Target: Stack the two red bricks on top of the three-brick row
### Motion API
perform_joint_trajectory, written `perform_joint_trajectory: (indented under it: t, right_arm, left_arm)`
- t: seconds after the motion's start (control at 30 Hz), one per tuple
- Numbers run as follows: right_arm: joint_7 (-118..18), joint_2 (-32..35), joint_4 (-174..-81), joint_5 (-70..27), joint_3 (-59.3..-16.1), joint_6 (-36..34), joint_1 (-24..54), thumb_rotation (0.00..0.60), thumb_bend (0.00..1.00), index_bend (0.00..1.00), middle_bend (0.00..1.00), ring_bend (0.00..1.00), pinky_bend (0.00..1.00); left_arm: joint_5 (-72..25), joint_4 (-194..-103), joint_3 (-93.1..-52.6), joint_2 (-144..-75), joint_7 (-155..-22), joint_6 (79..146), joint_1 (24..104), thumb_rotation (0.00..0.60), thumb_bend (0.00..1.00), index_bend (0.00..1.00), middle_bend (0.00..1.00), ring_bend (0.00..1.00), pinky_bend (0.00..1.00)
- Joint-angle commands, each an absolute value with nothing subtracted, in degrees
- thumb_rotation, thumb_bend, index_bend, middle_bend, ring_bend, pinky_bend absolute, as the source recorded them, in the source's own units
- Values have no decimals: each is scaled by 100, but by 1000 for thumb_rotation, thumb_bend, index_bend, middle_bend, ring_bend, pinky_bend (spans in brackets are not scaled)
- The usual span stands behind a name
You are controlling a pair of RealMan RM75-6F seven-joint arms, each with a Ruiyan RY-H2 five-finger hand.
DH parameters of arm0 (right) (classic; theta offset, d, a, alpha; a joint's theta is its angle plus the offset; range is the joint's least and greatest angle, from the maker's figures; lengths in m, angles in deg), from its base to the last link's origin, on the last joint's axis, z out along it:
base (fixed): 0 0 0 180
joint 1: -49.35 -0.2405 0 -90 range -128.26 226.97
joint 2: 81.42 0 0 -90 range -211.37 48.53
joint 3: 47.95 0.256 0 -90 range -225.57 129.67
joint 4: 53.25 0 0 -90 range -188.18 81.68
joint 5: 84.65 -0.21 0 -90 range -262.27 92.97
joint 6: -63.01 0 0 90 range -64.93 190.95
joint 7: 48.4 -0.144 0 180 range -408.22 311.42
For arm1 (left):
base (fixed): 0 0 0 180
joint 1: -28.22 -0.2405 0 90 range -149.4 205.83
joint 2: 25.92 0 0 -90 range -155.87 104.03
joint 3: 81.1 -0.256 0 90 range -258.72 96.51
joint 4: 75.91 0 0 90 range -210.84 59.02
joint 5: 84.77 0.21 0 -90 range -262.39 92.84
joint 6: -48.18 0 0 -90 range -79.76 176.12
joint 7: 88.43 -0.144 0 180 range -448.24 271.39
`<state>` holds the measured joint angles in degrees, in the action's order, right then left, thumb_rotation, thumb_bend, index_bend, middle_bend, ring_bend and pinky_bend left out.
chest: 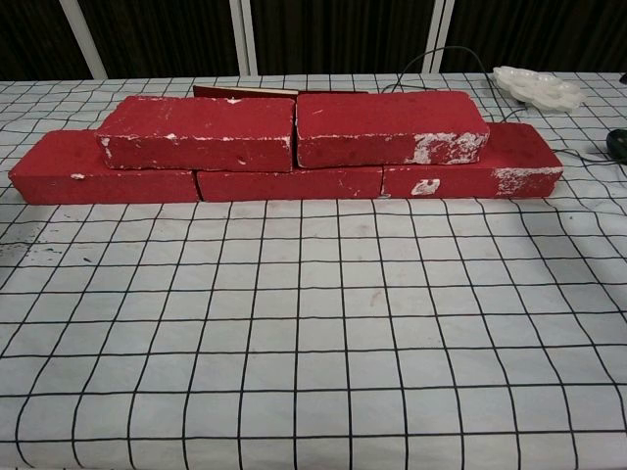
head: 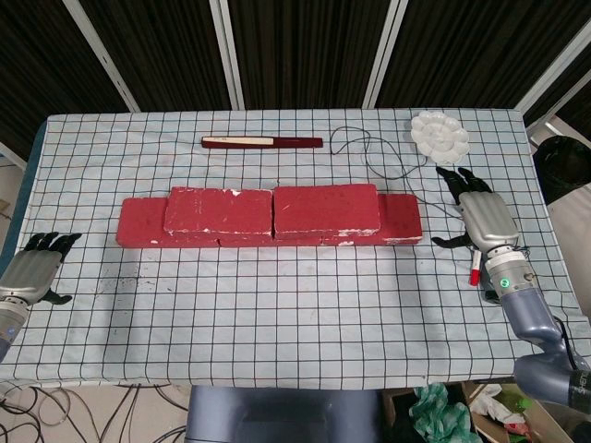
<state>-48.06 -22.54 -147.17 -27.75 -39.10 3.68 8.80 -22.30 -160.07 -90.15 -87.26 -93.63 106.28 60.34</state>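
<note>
Lying nearest, tablecloth (chest: 313, 343): white with a black grid, covering the whole table; bare in front of the bricks.
Left hand (head: 35, 268): at the table's left edge, well apart from the bricks, palm down; fingers slightly spread and gently curled, holding nothing. Seen in the head view only.
Right hand (head: 483, 217): at the right side of the table, near but clear of the row's right end; fingers apart, thumb out to the side, nothing held. Seen in the head view only.
Red marker (head: 475, 269): partly hidden, just beside the right wrist.
Three-brick row (chest: 289, 182): three red bricks end to end across the middle of the cloth, the outer two sticking out past the bricks above.
Upper left brick (chest: 201, 132): lying flat on the row, spanning the joint between the left and middle bricks; white chips along its edges.
Upper right brick (chest: 392, 127): lying flat on the row, its end touching the upper left brick; a white scuffed patch at its front right corner.
Black mouse (chest: 617, 143): at the right edge of the chest view, beside the row's right end.
Black cable (head: 374, 157): looping on the cloth behind the bricks.
Paint palette (head: 440, 137): white, round-welled, at the far right.
Dark red stick (head: 262, 142): long, flat, with a pale left part, lying behind the bricks and parallel to them.
</note>
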Motion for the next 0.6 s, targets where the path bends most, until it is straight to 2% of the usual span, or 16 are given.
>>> perform_joint_trajectory:
  t: [0.03,0.6]
  right_arm:
    - [-4822,-2262,-14685,-2757,-3895,364,927,600,0,9,86,0,110]
    - [-5081,-2262,-14400,-2540,-3770,545,1109,600,0,9,86,0,109]
  left_arm:
    - [-2355,-15782,-8933,-8944,-9560,10598,5963,600,0,30,104,0,31]
    - [-3457,-15133,-8476,-9786,-10748,9922,6205,600,0,24,104,0,42]
